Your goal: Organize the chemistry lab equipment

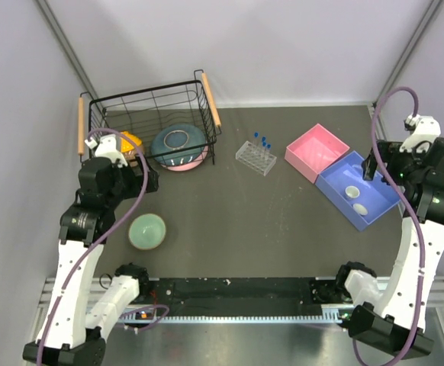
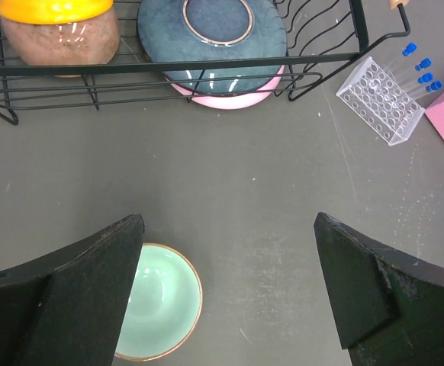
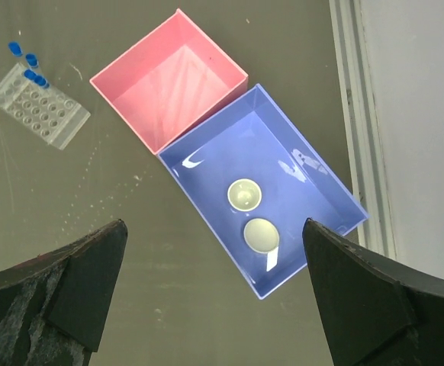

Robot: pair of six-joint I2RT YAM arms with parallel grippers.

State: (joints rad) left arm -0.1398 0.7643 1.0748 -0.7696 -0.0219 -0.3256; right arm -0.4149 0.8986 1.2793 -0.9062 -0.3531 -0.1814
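Observation:
The clear tube rack [image 1: 255, 158] stands on the dark table at the back centre, with a few blue-capped tubes [image 1: 262, 141] at its far end. It also shows in the left wrist view [image 2: 381, 99] and in the right wrist view [image 3: 39, 114]. Two tiny white cups [image 1: 352, 191] [image 1: 361, 207] lie in the blue tray [image 1: 378, 191], seen closer in the right wrist view [image 3: 245, 195] [image 3: 261, 235]. No pipettes are in view. My left gripper [image 2: 227, 221] is open and empty, high above bare table. My right gripper [image 3: 214, 225] is open and empty, above the blue tray.
A pink tray [image 1: 317, 152] sits empty against the blue tray. The black wire basket [image 1: 146, 95] at the back left holds an orange bowl [image 1: 130, 142] and a blue bowl [image 1: 178, 145]. A green bowl [image 1: 147, 231] sits at the near left. A metal rail [image 3: 355, 114] edges the table on the right.

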